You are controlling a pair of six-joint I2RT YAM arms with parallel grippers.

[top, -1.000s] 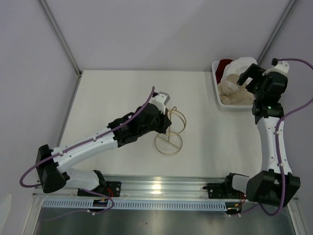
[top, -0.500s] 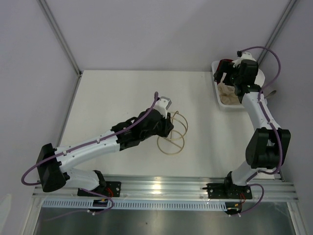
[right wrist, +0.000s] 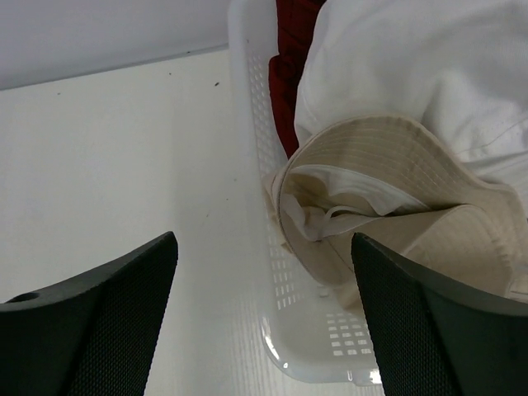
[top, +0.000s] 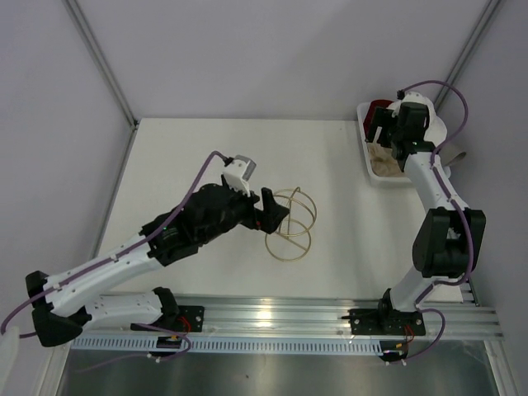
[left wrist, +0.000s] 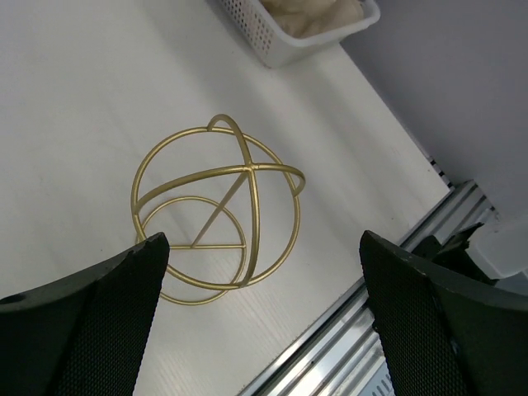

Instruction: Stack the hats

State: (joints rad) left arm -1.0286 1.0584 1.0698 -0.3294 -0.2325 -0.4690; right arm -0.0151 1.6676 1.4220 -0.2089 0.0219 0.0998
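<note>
Three hats lie bunched in the white basket [right wrist: 276, 326] at the table's back right: a beige hat [right wrist: 388, 186] with its brim turned up, a white hat [right wrist: 412, 66] and a dark red hat [right wrist: 290, 49]. My right gripper [right wrist: 264, 239] hangs open over the basket's left wall, above the beige hat's brim, with nothing between its fingers. In the top view it [top: 384, 136] is over the basket [top: 366, 157]. My left gripper [left wrist: 261, 239] stands open and empty above the gold wire stand [left wrist: 216, 210], left of the stand [top: 289, 223] in the top view.
The gold stand rests on its ring base in the middle of the table. The aluminium rail [top: 272, 318] runs along the near edge. Grey walls close in on the table at the back and right, just behind the basket.
My left gripper has opened, let go of the gold stand and drawn back from it. My right arm swung from the basket's right side to over its left part.
</note>
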